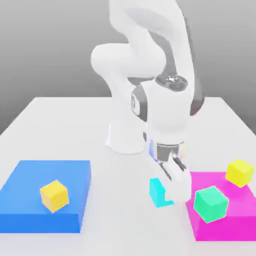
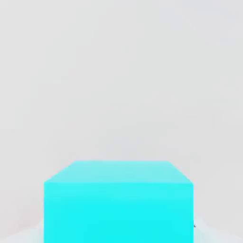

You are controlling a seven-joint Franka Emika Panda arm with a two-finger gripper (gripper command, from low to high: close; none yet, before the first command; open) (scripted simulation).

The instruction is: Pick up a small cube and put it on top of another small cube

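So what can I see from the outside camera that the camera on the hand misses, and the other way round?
The exterior view alone shows the white arm, the blue platform with a yellow cube, and the pink platform with a mint-green cube and another yellow cube. The hand view alone shows the cyan cube close up, with its top face. Both share the cyan cube and the pale table.

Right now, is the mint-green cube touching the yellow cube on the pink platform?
Apart. The exterior view shows a strip of pink platform between the mint-green cube and the yellow cube.
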